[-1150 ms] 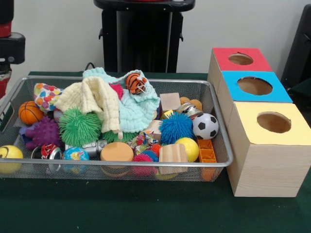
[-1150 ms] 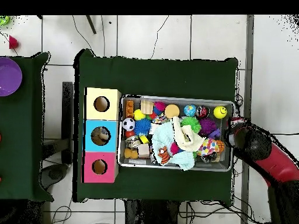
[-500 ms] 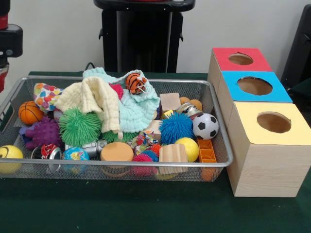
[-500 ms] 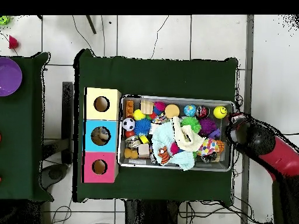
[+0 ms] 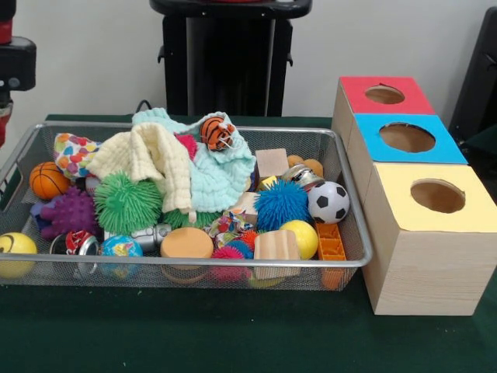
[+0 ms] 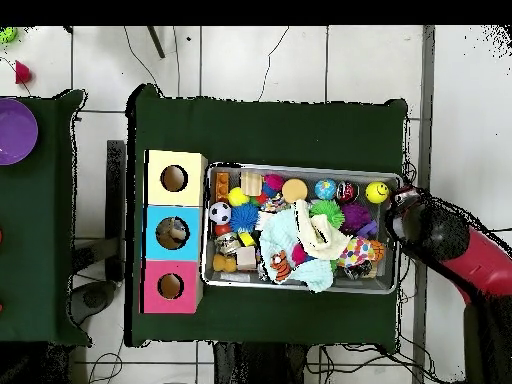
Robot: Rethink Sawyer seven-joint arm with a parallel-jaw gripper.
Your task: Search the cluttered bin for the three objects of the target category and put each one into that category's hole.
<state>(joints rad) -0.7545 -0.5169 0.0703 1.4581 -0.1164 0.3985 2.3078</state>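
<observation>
silver wire-mesh bin [image 5: 353, 263] [image 6: 394, 290] sits on the dark green table cloth [image 5: 194, 334] [image 6: 270, 125], crammed with toys and cloths. we see a pale yellow cloth [image 5: 151, 159] [image 6: 318, 232] lying over a mint green cloth [image 5: 221, 175] [image 6: 283, 235], with a small orange tiger-striped ball [image 5: 217, 133] [image 6: 281, 266] on top. beside them lie a green spiky ball [image 5: 126, 203] [image 6: 325, 211], a blue spiky ball [image 5: 280, 204] [image 6: 245, 215], a purple knobbly ball [image 5: 68, 211] [image 6: 357, 218], a black-and-white soccer ball [image 5: 328, 202] [image 6: 220, 213], a small orange basketball [image 5: 48, 179] and a yellow smiley ball [image 5: 15, 254] [image 6: 377, 191] in a corner. just beside the bin stands a row of three wooden boxes, each with a round hole on top — red-topped box [image 5: 382, 93] [image 6: 170, 286], blue-topped box [image 5: 408, 138] [image 6: 172, 233], yellow-topped box [image 5: 437, 198] [image 6: 174, 178]. something brownish shows inside the blue one's hole from overhead. the red and black arm [image 5: 14, 62] [image 6: 455, 250] hangs at the bin's end by the smiley ball — we cannot tell how its gripper stands.
</observation>
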